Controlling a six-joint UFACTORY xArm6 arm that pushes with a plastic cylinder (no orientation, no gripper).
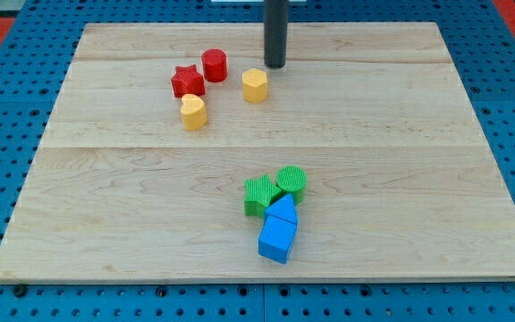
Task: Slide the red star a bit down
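red star [187,81]: to the view's left of the tool and a bit lower, near but not touching it; sits in upper-left part of worktop.
star's neighbours: red cylinder [214,64] touching or just beside star on its upper right, i.e. between star and tool; yellow block [193,112] (looks heart-ish, shape not sure) just below star, w/ a thin gap or touching, can't tell.
tool: my tip [275,66], end of the straight dark rod; no jaws, so nothing to open/close and it's gripping nothing. Tip rests on bare wood, free of all blocks.
nearest to tool: second yellow block [255,85], just below-left of tip, apart from it.
progress: judging by layout, push not begun. No contact w/ star; tip is off to the star's right, not above it.
left to do: prob. bring tip round to star's top side (view's top), then push toward view's bottom a little.
risk: red cylinder sits along the approach path; yellow block below star likely gets shoved along w/ it.
far from tool: green pair, green block [259,194] + green cylinder [291,182], and two blue blocks [278,233] stacked close, all well below tip, toward view's bottom; not in play.
containers: none seen; nothing holds anything.
worktop [418,161]: pale wood board on blue pegboard.
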